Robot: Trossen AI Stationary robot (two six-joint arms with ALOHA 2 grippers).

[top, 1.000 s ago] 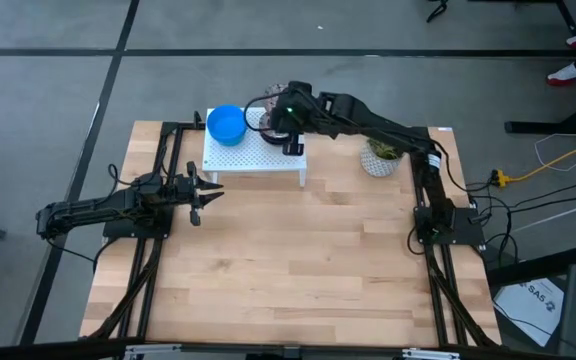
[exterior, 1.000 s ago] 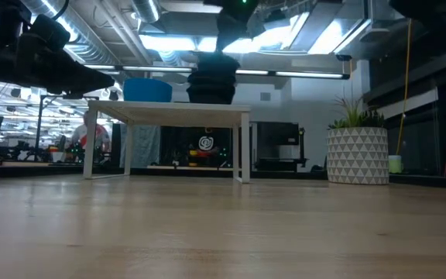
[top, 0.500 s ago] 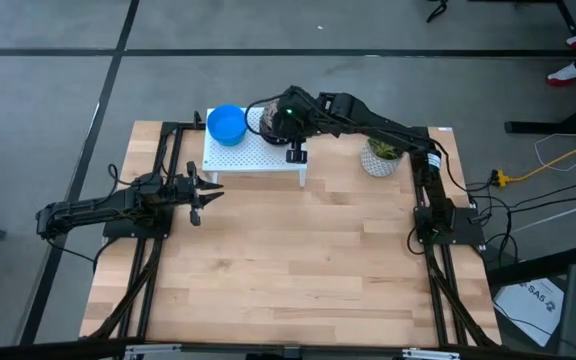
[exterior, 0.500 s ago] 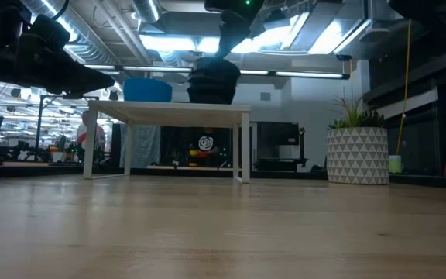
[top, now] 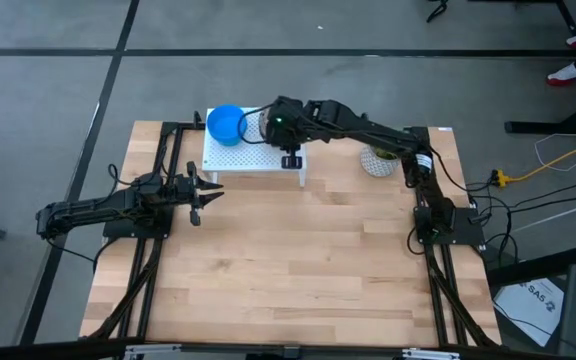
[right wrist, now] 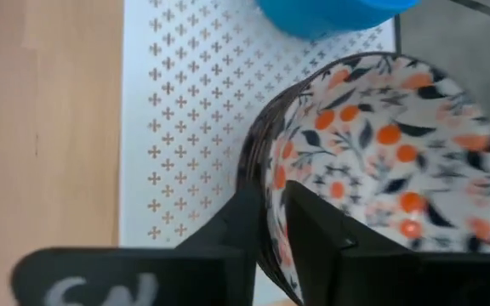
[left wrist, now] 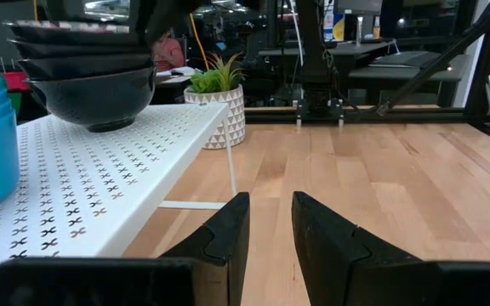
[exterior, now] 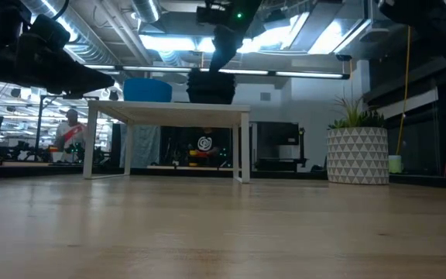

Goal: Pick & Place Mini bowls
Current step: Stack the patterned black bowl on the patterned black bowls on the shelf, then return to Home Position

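A stack of floral mini bowls (right wrist: 381,144), dark on the outside (left wrist: 92,76), stands on the white perforated shelf (top: 253,160) at the table's far side. A stack of blue mini bowls (top: 226,123) stands just to its left on the same shelf. My right gripper (right wrist: 270,191) is over the floral stack (exterior: 210,87), its fingers opening around the top bowl's rim. My left gripper (top: 200,195) waits low by the table's left edge, narrowly open and holding nothing, pointing right across the table. My right gripper has its fingers around the top floral bowl's rim (right wrist: 272,161), on the side facing the table's near edge. One finger (right wrist: 313,229) is inside the bowl and the other (right wrist: 232,229) outside. The fingers come slanting down from above. The bowl sits level on its stack.
A white patterned pot with a green plant (top: 380,160) stands on the table to the right of the shelf. The shelf stands on thin legs (exterior: 245,147) with open space beneath. Bare wooden tabletop (top: 298,260) fills the middle and near side. A person (exterior: 70,128) shows far behind.
My right gripper has moved down and has turned a little over the floral stack. Both bowl stacks stay in place on the shelf.
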